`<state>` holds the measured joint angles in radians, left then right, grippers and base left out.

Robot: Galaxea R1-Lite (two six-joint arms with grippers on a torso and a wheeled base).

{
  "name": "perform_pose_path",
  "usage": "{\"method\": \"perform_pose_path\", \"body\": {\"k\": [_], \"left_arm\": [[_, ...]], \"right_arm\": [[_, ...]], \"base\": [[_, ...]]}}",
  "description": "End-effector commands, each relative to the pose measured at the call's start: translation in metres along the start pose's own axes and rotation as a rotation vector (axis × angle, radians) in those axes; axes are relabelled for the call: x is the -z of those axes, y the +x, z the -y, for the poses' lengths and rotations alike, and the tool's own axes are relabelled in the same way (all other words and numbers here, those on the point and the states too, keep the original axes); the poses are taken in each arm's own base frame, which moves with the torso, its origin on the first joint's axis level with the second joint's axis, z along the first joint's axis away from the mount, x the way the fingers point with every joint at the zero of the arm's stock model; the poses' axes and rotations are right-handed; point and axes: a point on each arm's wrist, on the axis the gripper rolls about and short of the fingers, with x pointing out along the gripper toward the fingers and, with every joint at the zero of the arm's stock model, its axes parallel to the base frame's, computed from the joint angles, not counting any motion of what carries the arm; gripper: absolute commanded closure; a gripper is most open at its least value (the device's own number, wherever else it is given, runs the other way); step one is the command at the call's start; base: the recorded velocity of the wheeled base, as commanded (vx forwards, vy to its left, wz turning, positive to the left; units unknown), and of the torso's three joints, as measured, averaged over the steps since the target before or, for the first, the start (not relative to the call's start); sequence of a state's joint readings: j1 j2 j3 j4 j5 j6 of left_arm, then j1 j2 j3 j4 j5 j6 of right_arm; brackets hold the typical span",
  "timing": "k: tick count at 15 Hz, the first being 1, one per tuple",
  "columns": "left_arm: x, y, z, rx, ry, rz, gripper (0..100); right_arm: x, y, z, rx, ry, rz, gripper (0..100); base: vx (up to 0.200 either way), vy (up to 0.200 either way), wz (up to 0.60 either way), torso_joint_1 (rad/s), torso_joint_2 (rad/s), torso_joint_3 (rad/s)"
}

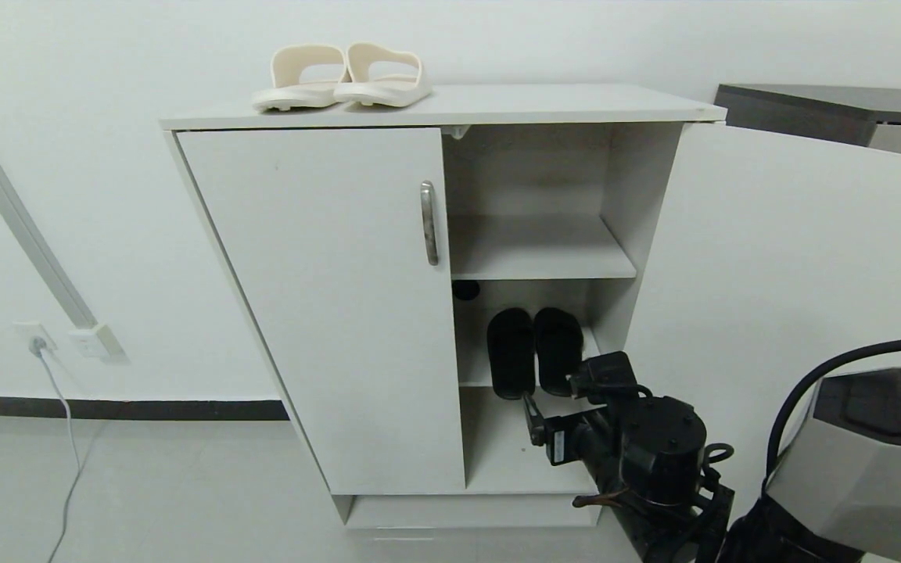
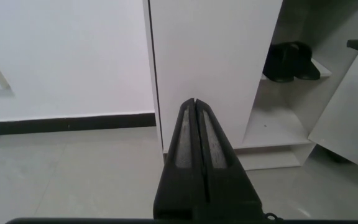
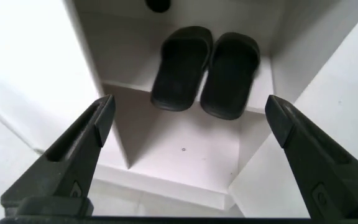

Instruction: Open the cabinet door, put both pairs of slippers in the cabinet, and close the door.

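One white laminate cabinet (image 1: 560, 102) stands here, with two doors: one white closed door (image 1: 325, 313) carrying one brushed-metal bar handle (image 1: 428, 223), and one white swung-out door (image 1: 771, 274). The uncovered half shows three compartments, divided by two boards, one white upper shelf (image 1: 536, 246) and one white lower shelf (image 1: 472, 367), and its back panel has one dark round hole (image 1: 465, 290). There are four slippers in two pairs: one cream rubber slipper pair (image 1: 341, 78) and one black slipper pair (image 1: 535, 352). The wall bears two white fittings, one white wall socket (image 1: 34, 338) and one white wall box (image 1: 95, 342), with one grey cable (image 1: 67, 438). There are two tools: one left tool (image 2: 194, 102) and one right tool (image 3: 189, 102).
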<state>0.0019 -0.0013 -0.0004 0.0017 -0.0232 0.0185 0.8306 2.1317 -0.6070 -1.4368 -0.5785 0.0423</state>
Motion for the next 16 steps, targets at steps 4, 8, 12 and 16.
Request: {"method": "perform_pose_path", "body": {"k": [4, 8, 12, 16], "left_arm": [[0.0001, 0.0001, 0.0000, -0.001, -0.003, -0.002, 100], [0.0001, 0.0001, 0.0000, -0.001, -0.003, -0.002, 100], [0.0001, 0.0001, 0.0000, -0.001, -0.003, -0.002, 100], [0.0001, 0.0001, 0.0000, -0.001, -0.005, -0.002, 100]], "right_arm": [[-0.0039, -0.0067, -0.0011, -0.016, 0.002, 0.004, 0], [-0.0034, -0.0074, -0.0025, -0.021, 0.001, 0.003, 0], [-0.0035, -0.0077, -0.0029, -0.021, 0.000, 0.004, 0], [-0.0036, -0.0082, -0.0038, -0.024, 0.001, 0.006, 0]], "base": [[0.000, 0.100, 0.00, 0.004, 0.00, 0.002], [0.000, 0.200, 0.00, 0.005, 0.00, 0.001], [0.000, 0.200, 0.00, 0.006, 0.00, 0.004], [0.000, 0.200, 0.00, 0.001, 0.01, 0.002]]}}
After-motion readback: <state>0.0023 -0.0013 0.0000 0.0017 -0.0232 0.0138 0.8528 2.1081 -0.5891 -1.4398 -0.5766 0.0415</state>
